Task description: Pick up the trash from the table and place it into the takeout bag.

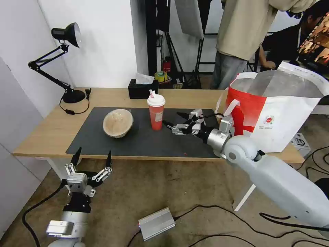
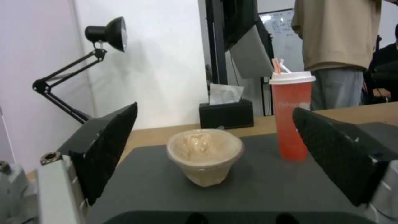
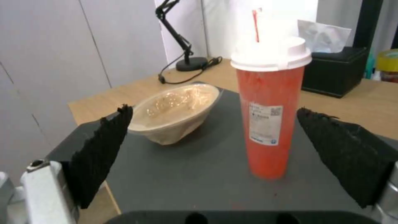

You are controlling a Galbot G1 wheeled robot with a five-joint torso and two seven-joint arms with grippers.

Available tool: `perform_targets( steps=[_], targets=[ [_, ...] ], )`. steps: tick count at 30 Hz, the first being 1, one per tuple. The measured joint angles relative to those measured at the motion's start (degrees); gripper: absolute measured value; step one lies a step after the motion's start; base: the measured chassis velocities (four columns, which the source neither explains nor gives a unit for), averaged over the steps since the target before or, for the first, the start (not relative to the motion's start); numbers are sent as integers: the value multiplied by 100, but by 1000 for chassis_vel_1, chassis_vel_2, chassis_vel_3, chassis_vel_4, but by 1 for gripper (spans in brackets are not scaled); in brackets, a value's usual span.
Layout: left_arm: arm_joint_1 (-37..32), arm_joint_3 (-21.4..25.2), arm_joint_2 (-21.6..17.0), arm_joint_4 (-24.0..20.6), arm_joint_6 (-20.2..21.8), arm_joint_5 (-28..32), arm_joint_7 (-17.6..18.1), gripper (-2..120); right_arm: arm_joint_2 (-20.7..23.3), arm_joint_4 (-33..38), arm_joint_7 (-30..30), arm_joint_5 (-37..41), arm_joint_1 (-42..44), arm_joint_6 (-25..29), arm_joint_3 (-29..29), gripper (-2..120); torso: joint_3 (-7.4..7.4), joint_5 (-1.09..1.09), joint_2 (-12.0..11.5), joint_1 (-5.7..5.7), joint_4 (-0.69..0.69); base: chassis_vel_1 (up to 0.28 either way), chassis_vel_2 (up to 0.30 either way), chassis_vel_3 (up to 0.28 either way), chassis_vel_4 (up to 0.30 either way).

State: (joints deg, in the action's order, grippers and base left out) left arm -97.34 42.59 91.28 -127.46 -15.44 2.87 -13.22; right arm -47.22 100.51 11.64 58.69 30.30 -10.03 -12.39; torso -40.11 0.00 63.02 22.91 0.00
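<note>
Your left gripper (image 1: 92, 161) hung spread and empty in front of the near edge of the table (image 1: 44, 133), facing the beige lidded bowl (image 1: 118, 122), which lay tipped on the left part of the dark grey mat (image 1: 144, 140). The black tissue box (image 1: 141, 89) sat behind at the far edge; it was not trash, so you were right to leave it. The red drink cup (image 1: 156, 112) stood upright at the mat's middle, and your right gripper (image 1: 178, 122) hovered just beside it, fingers wide apart and holding nothing, the cup framed between them in the right wrist view. To grasp well, you would centre on the cup's body below the white lid, close gently so it neither crushed nor tipped, and keep it upright. The takeout bag (image 1: 284, 113) stood open at the table's right end.
</note>
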Motion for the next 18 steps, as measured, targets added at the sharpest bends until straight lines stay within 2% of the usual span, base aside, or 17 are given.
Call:
perform_targets(
  steps=[18],
  targets=[
    [144,-78,-4,216,34,15,-146,100,-236,-301,90,-95,-190,10,-235,100,0,0,0,0,0,0,0,0,0]
  ],
)
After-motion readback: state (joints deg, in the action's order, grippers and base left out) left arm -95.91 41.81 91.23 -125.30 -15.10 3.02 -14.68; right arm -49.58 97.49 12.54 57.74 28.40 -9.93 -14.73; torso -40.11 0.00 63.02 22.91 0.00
